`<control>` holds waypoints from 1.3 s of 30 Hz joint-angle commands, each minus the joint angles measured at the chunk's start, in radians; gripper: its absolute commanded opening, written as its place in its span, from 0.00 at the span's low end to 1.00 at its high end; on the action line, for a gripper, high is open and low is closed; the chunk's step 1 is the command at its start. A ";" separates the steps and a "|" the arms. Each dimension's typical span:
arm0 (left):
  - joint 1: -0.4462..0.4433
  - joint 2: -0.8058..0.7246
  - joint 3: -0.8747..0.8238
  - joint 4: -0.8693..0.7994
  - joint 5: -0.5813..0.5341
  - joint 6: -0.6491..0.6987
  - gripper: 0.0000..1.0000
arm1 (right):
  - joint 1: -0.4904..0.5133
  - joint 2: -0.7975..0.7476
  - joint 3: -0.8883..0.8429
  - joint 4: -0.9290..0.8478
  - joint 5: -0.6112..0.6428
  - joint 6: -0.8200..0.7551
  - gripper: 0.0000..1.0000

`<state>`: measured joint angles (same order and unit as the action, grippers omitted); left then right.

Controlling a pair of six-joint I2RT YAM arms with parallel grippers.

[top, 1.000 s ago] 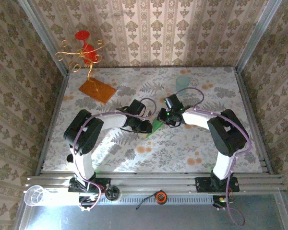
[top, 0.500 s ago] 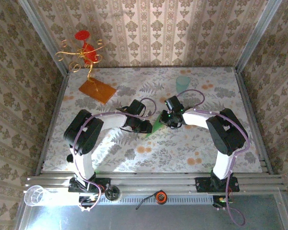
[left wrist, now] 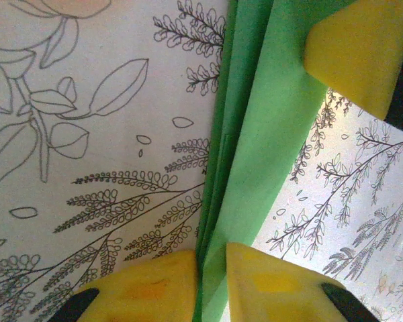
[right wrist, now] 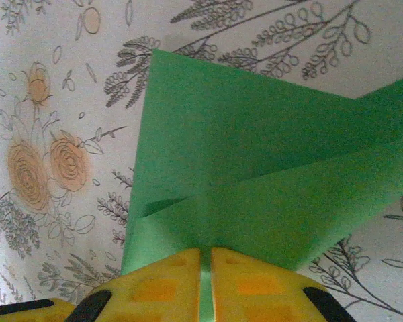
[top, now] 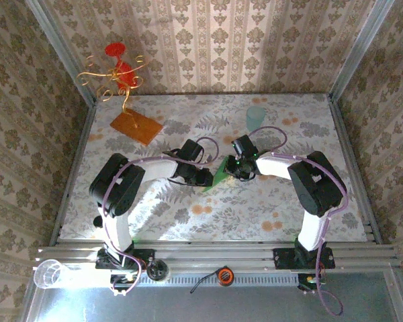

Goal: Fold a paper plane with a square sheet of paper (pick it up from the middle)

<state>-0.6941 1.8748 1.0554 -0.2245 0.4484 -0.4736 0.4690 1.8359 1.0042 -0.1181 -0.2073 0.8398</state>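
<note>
The paper plane (top: 219,176) is green paper folded into a narrow wedge, held between both arms at the middle of the table. My left gripper (top: 205,178) is shut on its left side. In the left wrist view the folded layers (left wrist: 255,147) run down into my left gripper (left wrist: 213,260), pinched between the yellow pads (left wrist: 154,285). My right gripper (top: 232,168) is shut on the other side. In the right wrist view a broad green flap (right wrist: 255,161) with a slanted crease spreads above my right gripper (right wrist: 205,261), a thin strip caught between its fingers (right wrist: 161,285).
An orange-brown board (top: 136,125) with a gold wire ornament (top: 117,70) stands at the back left. A teal cup (top: 256,117) sits at the back right, behind the right arm. A clear plastic cup (top: 50,274) lies by the near left rail. Patterned walls close three sides.
The right arm has shifted slightly, so more of the teal cup shows. Both grippers stay shut on the green paper, which has barely moved.
</note>
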 commanded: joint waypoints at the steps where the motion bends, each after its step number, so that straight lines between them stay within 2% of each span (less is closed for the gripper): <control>1: -0.014 0.057 -0.014 -0.024 -0.030 0.022 0.22 | -0.007 0.006 -0.013 0.035 -0.043 -0.034 0.16; 7: -0.014 0.058 -0.014 -0.024 -0.032 0.021 0.21 | -0.007 -0.050 -0.048 0.112 -0.102 -0.048 0.20; 17: -0.014 0.060 -0.019 -0.021 -0.030 0.022 0.20 | -0.006 -0.021 -0.084 0.211 -0.187 -0.042 0.21; 39: -0.016 0.064 -0.018 -0.021 -0.020 0.023 0.19 | -0.006 0.055 -0.029 0.158 -0.193 -0.093 0.21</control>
<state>-0.6941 1.8748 1.0554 -0.2253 0.4484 -0.4736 0.4625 1.8671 0.9527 0.0715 -0.3824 0.7727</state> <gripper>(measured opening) 0.194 0.214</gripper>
